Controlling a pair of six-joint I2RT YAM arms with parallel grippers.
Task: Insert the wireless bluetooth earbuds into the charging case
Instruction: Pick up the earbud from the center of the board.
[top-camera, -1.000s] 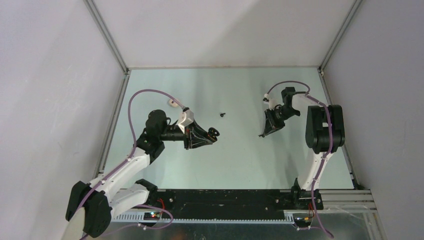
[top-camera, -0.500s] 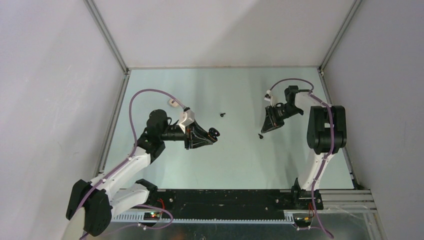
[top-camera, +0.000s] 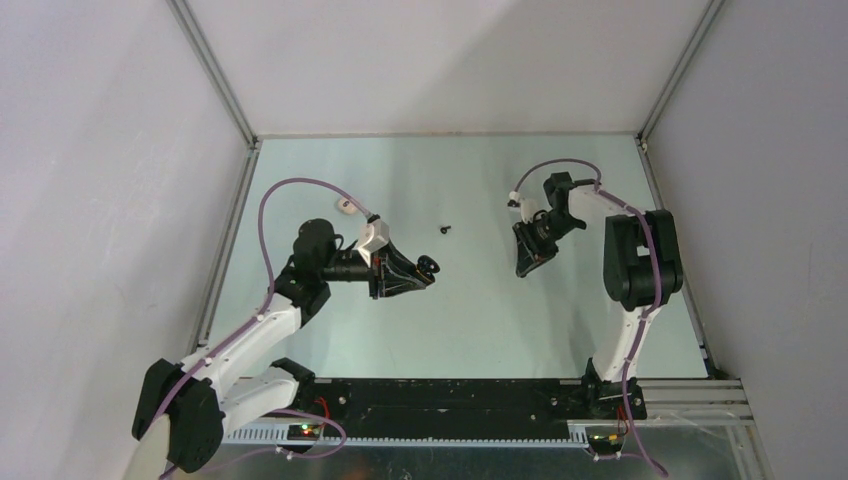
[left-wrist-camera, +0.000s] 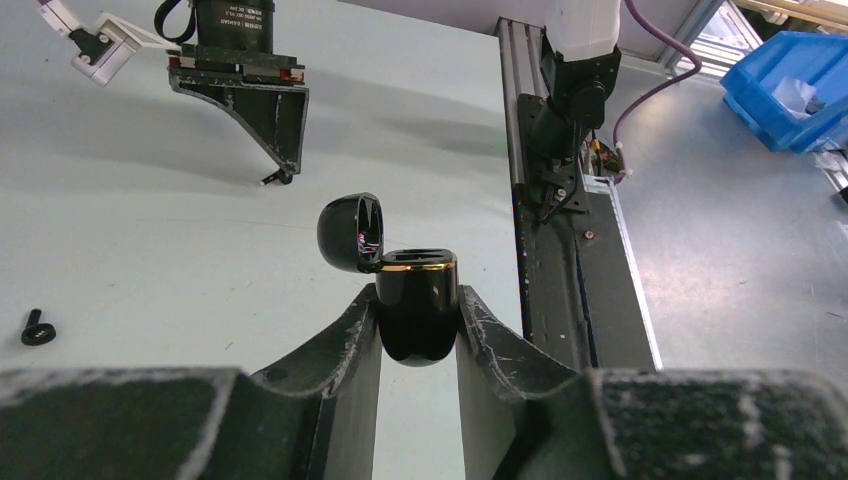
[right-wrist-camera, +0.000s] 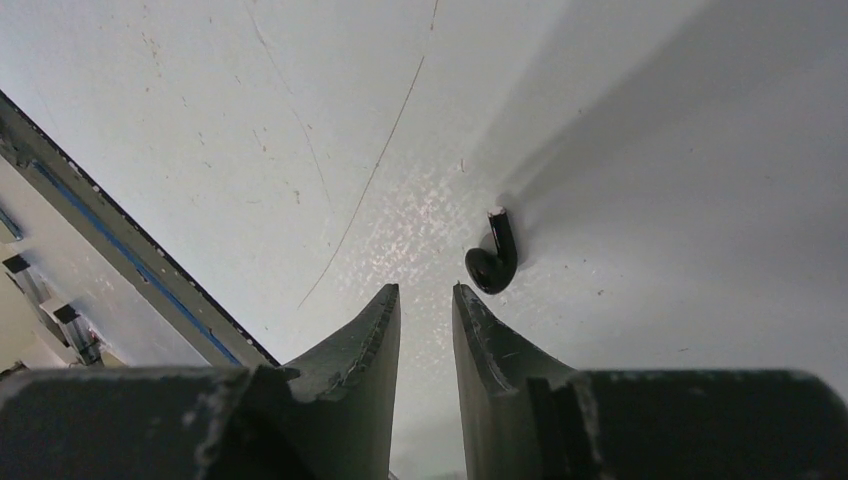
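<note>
1. Currently the left gripper (left-wrist-camera: 418, 300) is clamping the black charging case (left-wrist-camera: 418, 325) by its lower body. The lid (left-wrist-camera: 348, 232) is hanging open at 10 o'clock of that body.
2. The right gripper (right-wrist-camera: 427, 298) is hovering low over the table (right-wrist-camera: 250, 120). Its jaws are almost together with only a thin slit between them, and they are pinching nothing.
3. One black earbud (right-wrist-camera: 493, 262) is lying on the table just beside those tips, at about 1 o'clock in the wrist view and outside the slit. Descending or squeezing from here is likely risking a miss, because the bud is not sitting between the jaws.
4. A fingertip coming down off-centre is probably going to nudge the bud. Being small and rounded on a smooth surface, it could be skidding or rolling out of reach.
5. Even once pinched, such a slick little shape could be squirting out of the grip. It could also be sitting askew, so that its stem is not lining up with the case's socket.
6. The case is being held only by its glossy sides, so pressing a bud in could be tilting it or knocking the lid.
7. A second black earbud (top-camera: 446, 229) is waiting at 9 o'clock of the case, well apart, and is carrying the same risks.
</note>
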